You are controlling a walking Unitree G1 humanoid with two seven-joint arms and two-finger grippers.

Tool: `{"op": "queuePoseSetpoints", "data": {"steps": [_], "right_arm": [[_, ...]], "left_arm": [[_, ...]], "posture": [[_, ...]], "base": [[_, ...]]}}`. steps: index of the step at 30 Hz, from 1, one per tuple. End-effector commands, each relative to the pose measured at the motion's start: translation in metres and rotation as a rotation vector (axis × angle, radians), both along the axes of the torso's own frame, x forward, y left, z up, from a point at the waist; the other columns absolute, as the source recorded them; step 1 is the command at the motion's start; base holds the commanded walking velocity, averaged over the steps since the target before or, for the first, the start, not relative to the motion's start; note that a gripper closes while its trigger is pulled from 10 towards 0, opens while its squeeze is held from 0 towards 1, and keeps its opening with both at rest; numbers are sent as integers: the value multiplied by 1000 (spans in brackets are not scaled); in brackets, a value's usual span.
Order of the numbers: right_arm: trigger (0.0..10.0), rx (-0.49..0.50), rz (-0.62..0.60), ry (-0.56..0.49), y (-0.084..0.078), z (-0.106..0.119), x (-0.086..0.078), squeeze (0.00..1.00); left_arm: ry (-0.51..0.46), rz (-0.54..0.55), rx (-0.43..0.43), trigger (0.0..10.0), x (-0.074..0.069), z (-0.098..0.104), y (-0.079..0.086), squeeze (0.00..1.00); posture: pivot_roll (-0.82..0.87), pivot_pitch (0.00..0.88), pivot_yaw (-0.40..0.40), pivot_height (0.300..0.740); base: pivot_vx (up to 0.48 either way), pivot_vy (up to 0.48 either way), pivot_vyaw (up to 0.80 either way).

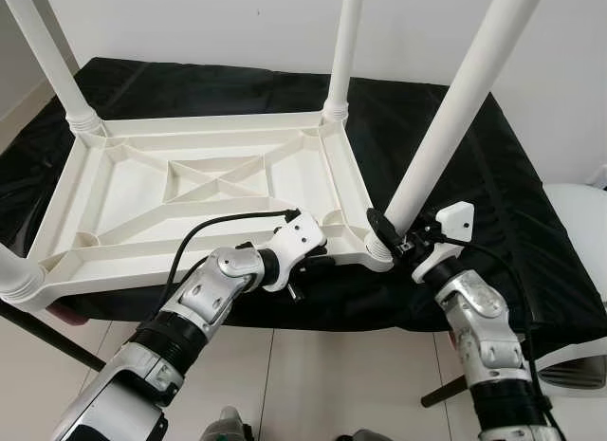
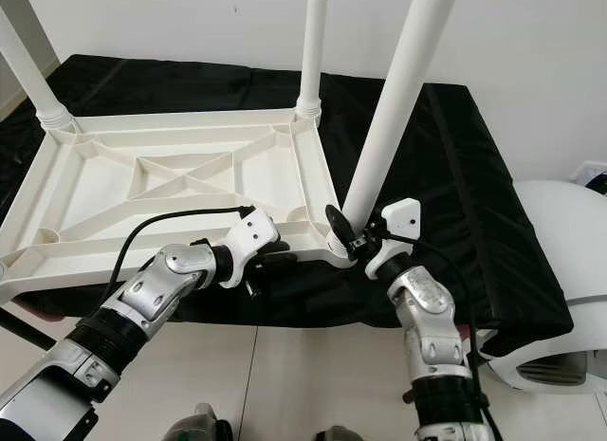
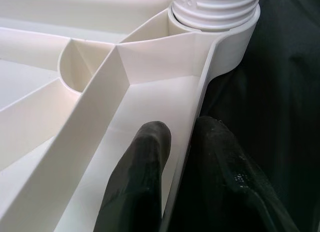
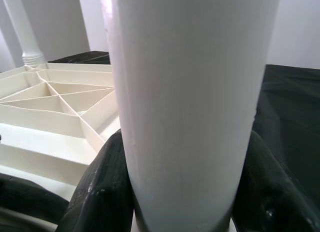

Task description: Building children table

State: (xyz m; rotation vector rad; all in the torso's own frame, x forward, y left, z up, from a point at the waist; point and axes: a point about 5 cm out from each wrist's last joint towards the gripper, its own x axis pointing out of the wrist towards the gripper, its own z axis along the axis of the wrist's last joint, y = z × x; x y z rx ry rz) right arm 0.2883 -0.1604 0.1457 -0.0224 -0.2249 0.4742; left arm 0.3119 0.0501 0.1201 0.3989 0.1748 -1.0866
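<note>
1. My left claw [image 1: 318, 261] is nearest me, clamped on the near rim of the upturned tabletop [image 1: 190, 190]: one finger [image 3: 137, 177] inside the rim wall, the other outside it, beside the near right corner socket [image 3: 215, 12]
2. My right claw [image 1: 398, 237] is closed around the base of the near right leg [image 1: 455, 109], low down just above that socket; the wrist view shows the leg [image 4: 190, 102] gripped between both fingers
3. The tabletop lies upside down on the black-covered surface [image 1: 474, 175], its near edge at the surface's near edge; three more legs stand in the other corners
4. Risk, as I judge it: the held leg leans, so turning it may cross the thread or jam it
5. If my left grip slips on the thin rim, the tabletop could turn with the leg and slide off the near edge
6. The far legs [image 1: 346, 43] could sway if the top jerks
</note>
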Motion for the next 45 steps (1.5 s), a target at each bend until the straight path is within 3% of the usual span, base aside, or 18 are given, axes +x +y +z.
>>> {"op": "queuePoseSetpoints", "data": {"steps": [1,8,11,22,31,38,39,40,41,42,43,44,45], "right_arm": [[0,18,34,-18,13,1,-4,0],[0,45,-65,0,15,-6,-6,0],[0,66,-167,17,16,-10,-7,0],[0,63,-304,34,22,-14,-7,0],[0,39,-518,73,28,-21,-8,0],[0,49,-523,107,31,-25,-7,0],[6275,48,-525,106,30,-25,-7,0],[6275,48,-525,106,30,-25,-7,0],[10000,46,-531,107,28,-26,-7,0],[10000,46,-531,107,28,-26,-7,0],[10000,45,-533,106,26,-26,-6,0],[10000,45,-533,106,26,-26,-6,0],[10000,40,-540,104,23,-25,-5,0]], "left_arm": [[91,-130,50,0,-7,-10,0,0],[89,-128,49,0,-5,-8,0,0],[86,-125,50,0,-4,-6,1,0],[82,-124,48,0,-3,-5,0,0],[86,-124,46,0,-2,-5,1,0],[85,-124,48,0,-2,-5,1,0],[85,-123,49,0,-2,-5,1,0],[85,-123,49,0,-2,-5,1,0],[84,-121,51,0,-1,-5,2,0],[84,-121,51,0,-1,-5,2,0],[83,-120,52,4196,-1,-5,2,0],[83,-120,52,4196,-1,-5,2,0],[82,-118,56,10000,-1,-5,2,0]], "posture": [[4,52,-1,740],[7,53,0,740],[8,52,1,740],[11,46,-2,740],[20,30,-5,740],[22,27,-5,740],[21,27,-5,740],[21,27,-5,740],[20,23,-4,740],[20,23,-4,740],[19,22,-3,740],[19,22,-3,740],[18,23,-2,740]], "base": [[0,0,0],[0,0,0],[0,0,0],[0,0,0],[0,0,0],[0,0,0],[0,0,0],[0,0,0],[0,0,0],[0,0,0],[0,0,0],[0,0,0],[0,0,0]]}}
